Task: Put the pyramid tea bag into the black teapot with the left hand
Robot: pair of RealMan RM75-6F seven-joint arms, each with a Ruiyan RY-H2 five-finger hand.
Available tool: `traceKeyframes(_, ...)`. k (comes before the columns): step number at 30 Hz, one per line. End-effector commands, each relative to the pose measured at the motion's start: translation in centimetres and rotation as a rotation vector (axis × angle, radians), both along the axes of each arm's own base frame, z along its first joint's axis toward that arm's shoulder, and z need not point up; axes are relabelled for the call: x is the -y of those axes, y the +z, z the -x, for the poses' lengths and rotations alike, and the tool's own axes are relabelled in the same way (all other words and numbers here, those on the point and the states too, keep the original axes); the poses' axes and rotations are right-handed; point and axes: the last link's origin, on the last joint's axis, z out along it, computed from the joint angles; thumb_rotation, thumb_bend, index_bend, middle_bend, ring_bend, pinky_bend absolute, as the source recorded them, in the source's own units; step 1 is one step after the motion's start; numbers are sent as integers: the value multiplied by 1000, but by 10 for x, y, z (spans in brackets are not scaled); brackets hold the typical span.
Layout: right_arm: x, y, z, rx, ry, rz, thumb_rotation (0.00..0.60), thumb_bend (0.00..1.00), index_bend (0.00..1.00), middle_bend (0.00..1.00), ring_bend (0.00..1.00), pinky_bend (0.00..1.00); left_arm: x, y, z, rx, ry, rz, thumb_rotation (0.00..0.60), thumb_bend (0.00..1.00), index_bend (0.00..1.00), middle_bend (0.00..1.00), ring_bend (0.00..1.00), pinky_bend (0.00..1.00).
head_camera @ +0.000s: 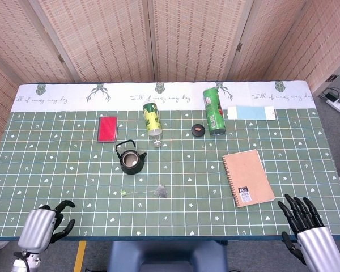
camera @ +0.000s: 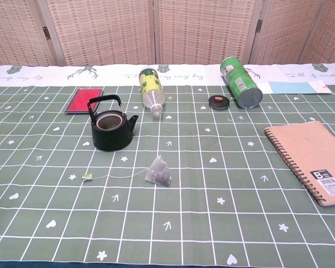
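The black teapot (head_camera: 130, 160) (camera: 110, 128) stands lidless, left of the table's centre, handle up. The pyramid tea bag (head_camera: 161, 192) (camera: 158, 172) lies on the green cloth in front of it and slightly to its right. Its string runs left to a small green tag (head_camera: 123, 193) (camera: 87, 176). My left hand (head_camera: 46, 223) hovers at the table's front edge, far left of the bag, holding nothing, fingers loosely curved and apart. My right hand (head_camera: 306, 228) is at the front right corner, fingers spread, empty. Neither hand shows in the chest view.
A red card (head_camera: 107, 128) lies behind the teapot. A bottle (head_camera: 152, 120) lies on its side beside a green can (head_camera: 213, 111) and a small black lid (head_camera: 198, 130). A spiral notebook (head_camera: 247, 178) sits at the right, blue paper (head_camera: 250, 113) behind it.
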Motion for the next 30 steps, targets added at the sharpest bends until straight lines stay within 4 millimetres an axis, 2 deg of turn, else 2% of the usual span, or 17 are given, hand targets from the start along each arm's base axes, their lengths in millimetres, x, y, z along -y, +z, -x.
traceKeyframes(1,2,1,0,2,-2,-2,600,451,12,0,0,0,-33,-25,-24,138,141,92,600,318,502,1000,1000,1000)
traceKeyframes(7,0,5,0,12,6,11,600,451,12,0,0,0,-59,-47,-36,143,180,100,600,323,516,1000,1000,1000)
traceKeyframes(11,0,4,0,9,8,1,600,450,12,0,0,0,-71,-73,-35,156,206,117,600,327,509,1000,1000,1000)
traceKeyframes(15,-1,5,-1,13,11,7,600,451,11,0,0,0,-80,-95,-35,152,219,128,600,331,438,1000,1000,1000)
traceKeyframes(22,-2,8,0,23,17,11,600,450,12,0,0,0,-80,-132,-42,87,148,88,600,331,440,1000,1000,1000)
traceKeyframes(30,-4,9,0,25,22,14,600,450,11,0,0,0,-82,-159,-37,29,81,71,600,331,450,1000,1000,1000)
